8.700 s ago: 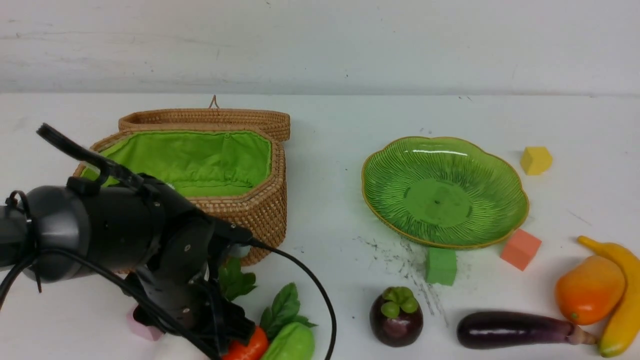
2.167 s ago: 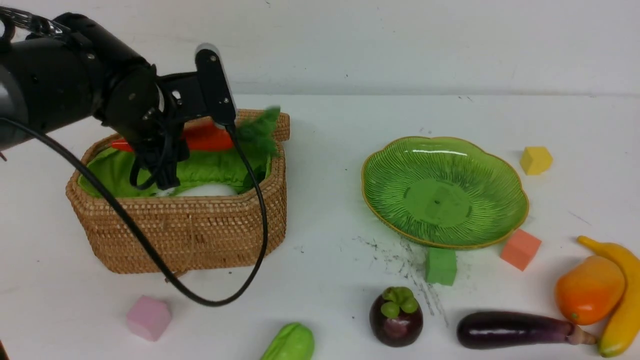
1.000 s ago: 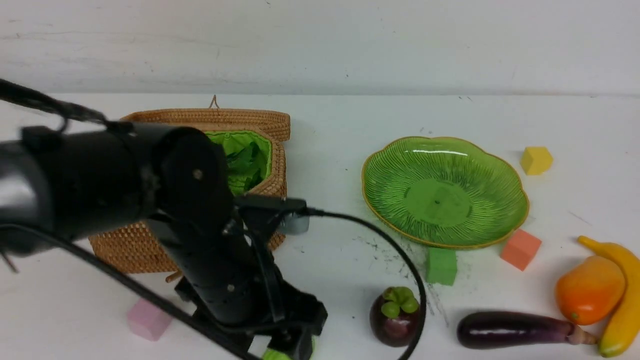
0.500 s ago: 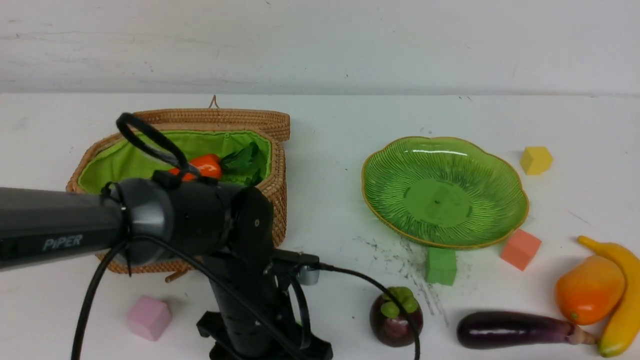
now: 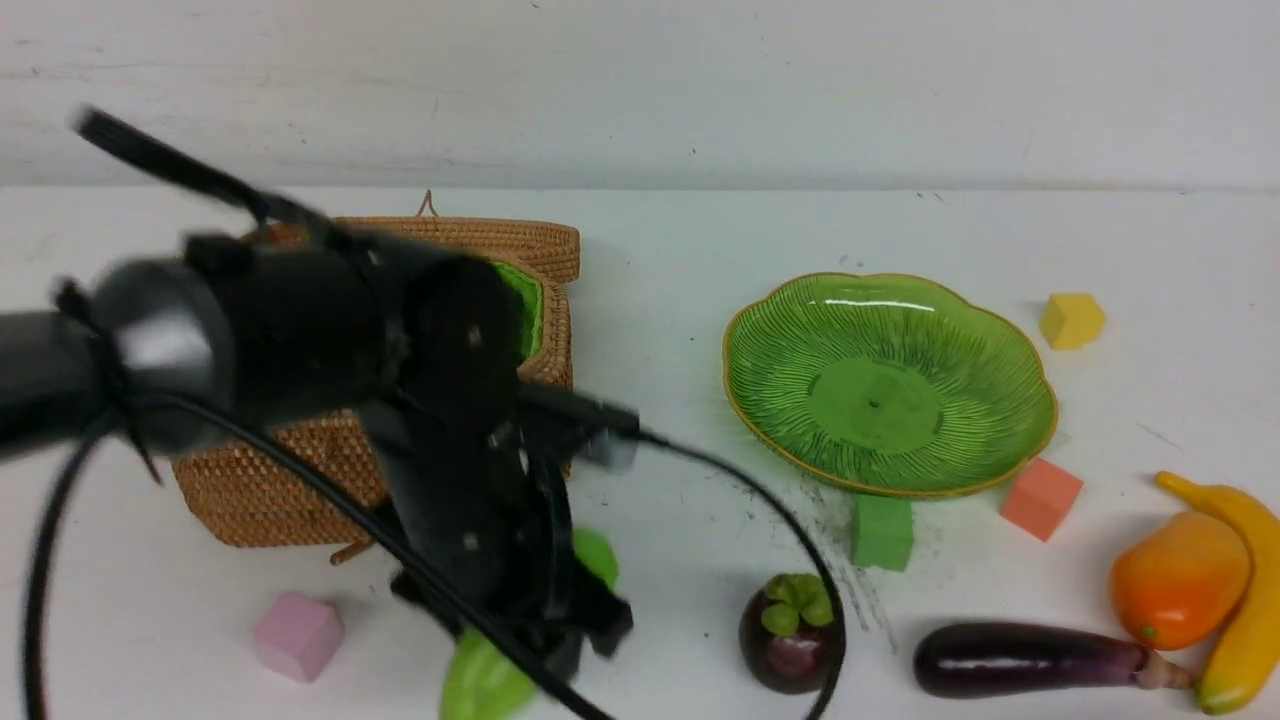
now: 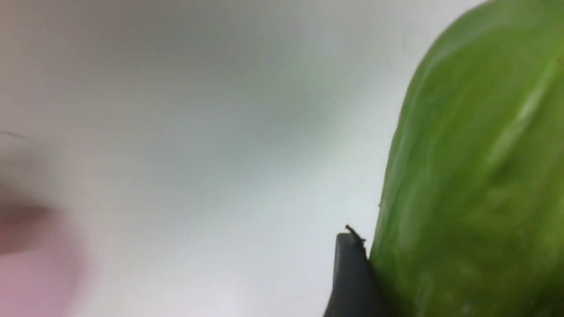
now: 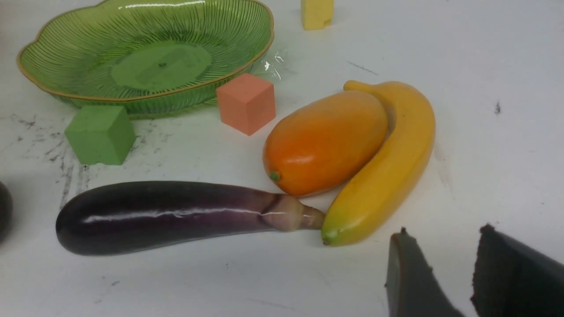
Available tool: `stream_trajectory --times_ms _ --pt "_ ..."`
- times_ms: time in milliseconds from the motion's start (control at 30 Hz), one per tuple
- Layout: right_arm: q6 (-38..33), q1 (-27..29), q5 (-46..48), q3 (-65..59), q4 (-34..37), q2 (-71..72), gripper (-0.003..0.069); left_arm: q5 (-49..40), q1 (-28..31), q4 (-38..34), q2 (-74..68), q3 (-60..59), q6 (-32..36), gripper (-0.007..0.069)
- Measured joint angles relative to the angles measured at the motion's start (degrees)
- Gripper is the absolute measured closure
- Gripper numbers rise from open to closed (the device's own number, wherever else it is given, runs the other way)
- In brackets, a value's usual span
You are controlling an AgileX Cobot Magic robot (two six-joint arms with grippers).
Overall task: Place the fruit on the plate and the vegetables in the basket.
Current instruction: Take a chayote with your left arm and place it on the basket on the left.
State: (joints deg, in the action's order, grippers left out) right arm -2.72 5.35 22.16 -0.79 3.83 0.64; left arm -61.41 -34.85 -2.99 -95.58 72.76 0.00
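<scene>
My left gripper (image 5: 548, 628) is shut on the light-green leafy vegetable (image 5: 480, 686), which hangs tilted just above the table in front of the basket (image 5: 260, 490). One dark finger (image 6: 350, 277) presses the vegetable's side (image 6: 476, 176). The blurred left arm hides most of the basket's inside. The green plate (image 5: 960, 340) holds nothing. The mangosteen (image 5: 792, 640), eggplant (image 5: 1020, 660), mango (image 5: 1180, 578) and banana (image 5: 1245, 620) lie on the table at the front right. My right gripper (image 7: 443, 231) is open and empty, close to the banana (image 7: 392, 171) and eggplant (image 7: 163, 215).
Foam cubes sit about the table: pink (image 5: 297, 635) in front of the basket, green (image 5: 882, 532) and orange (image 5: 1041, 498) against the plate's near rim, yellow (image 5: 1071, 320) behind it. The left arm's cable loops down near the mangosteen.
The left arm dropped the carrot in the basket, came down on the leafy vegetable and closed on it. It now rises, tilting the vegetable off the table. The right side is unchanged.
</scene>
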Motion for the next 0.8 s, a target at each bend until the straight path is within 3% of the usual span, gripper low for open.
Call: stream_trajectory --times_ms 100,133,167,200,300,500,800 --pt "0.0 0.0 0.0 0.0 0.0 0.0 0.0416 -2.06 0.0 9.79 3.3 4.51 0.0 0.0192" --pt "0.0 0.0 0.0 0.0 0.0 0.0 0.0416 -2.33 0.54 16.04 5.03 6.74 -0.31 0.0192" --pt "0.0 0.0 0.0 0.0 0.0 0.0 0.0416 -2.33 0.68 16.85 5.03 7.06 -0.46 0.0192" --pt "0.0 0.0 0.0 0.0 0.0 0.0 0.0416 -2.12 2.54 22.48 6.16 9.68 -1.36 0.0192" --pt "0.0 0.0 0.0 0.0 0.0 0.0 0.0416 0.21 8.51 28.75 6.22 13.41 -2.32 0.0192" --pt "0.0 0.0 0.0 0.0 0.0 0.0 0.0416 10.54 18.26 31.94 2.56 14.18 6.34 0.0192" --pt "0.0 0.0 0.0 0.0 0.0 0.0 0.0416 17.92 17.98 30.15 -5.1 14.18 8.58 0.0192"
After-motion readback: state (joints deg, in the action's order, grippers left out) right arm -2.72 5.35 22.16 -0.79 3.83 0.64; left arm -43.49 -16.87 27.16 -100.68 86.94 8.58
